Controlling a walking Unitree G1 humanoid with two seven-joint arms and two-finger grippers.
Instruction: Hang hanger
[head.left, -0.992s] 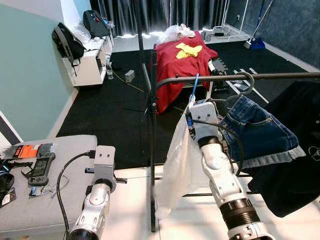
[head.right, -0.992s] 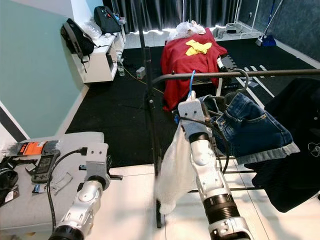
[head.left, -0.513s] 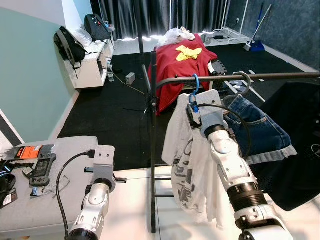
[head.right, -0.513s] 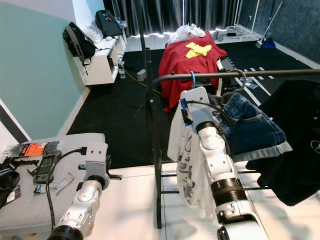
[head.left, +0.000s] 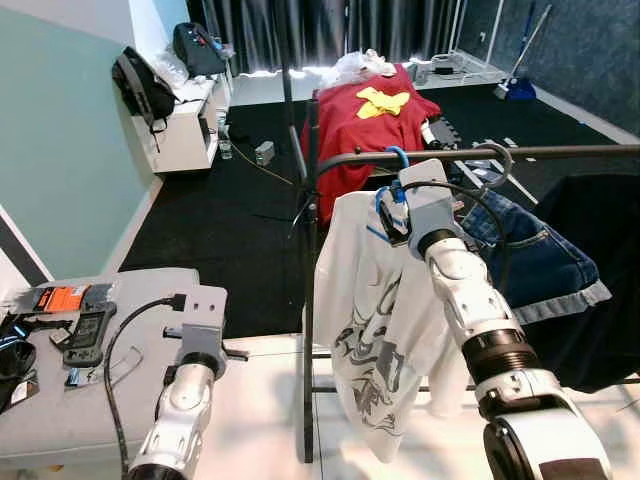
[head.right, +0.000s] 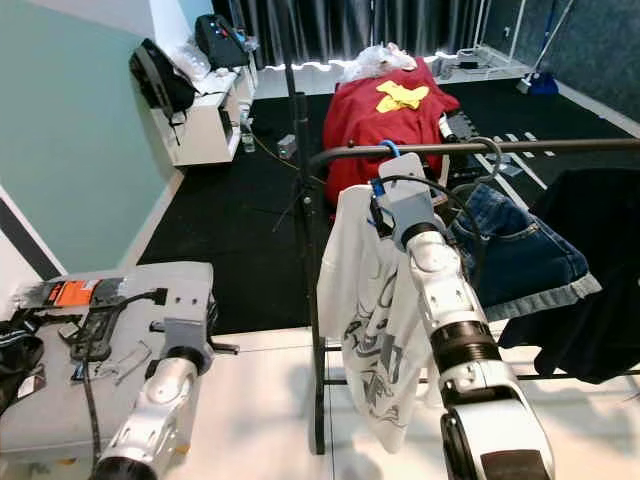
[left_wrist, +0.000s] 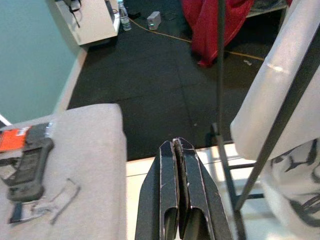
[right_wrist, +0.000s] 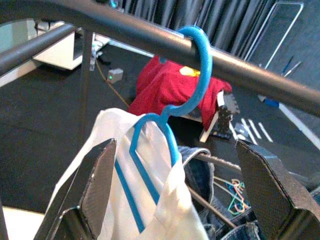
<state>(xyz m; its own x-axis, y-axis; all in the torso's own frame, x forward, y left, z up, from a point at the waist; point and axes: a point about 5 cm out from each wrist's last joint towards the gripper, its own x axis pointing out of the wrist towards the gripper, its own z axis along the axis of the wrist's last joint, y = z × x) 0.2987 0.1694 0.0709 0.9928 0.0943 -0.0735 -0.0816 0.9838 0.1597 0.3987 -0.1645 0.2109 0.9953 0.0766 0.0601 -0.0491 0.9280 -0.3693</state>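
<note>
Over the dark rail (right_wrist: 150, 42) of the clothes rack, the blue hanger (right_wrist: 172, 107) is sitting w/ its hook curled on top of the bar, carrying a white printed shirt (head.left: 375, 340) that is draping down beside the rack's upright post (head.left: 308, 300). Just in front of it the right gripper (right_wrist: 177, 170) is hovering w/ fingers spread wide, one black pad (right_wrist: 97, 187) on each side of the hanger neck, not touching it as far as the wrist view shows. From the head views the right arm is reaching up to the rail, wrist box just below the hook. Next along the bar, denim shorts (head.left: 545, 265) are hanging from a grey hook, & a black garment (head.left: 600, 270) is hanging further toward the robot's right. Low on the robot's left, the left gripper (left_wrist: 179, 150) is idling w/ fingers pressed together, empty, pointing at the edge of a grey table (head.left: 130, 400); a black handheld device (head.left: 85, 335) & an orange-labelled pack (head.left: 58, 298) are lying on that table. Farther back on the black floor mat, a red cloth w/ a yellow patch (head.left: 365, 115) is covering some furniture, & a black backpack (head.left: 140, 85) is leaning on a white cabinet (head.left: 190, 130) by the teal wall.
</note>
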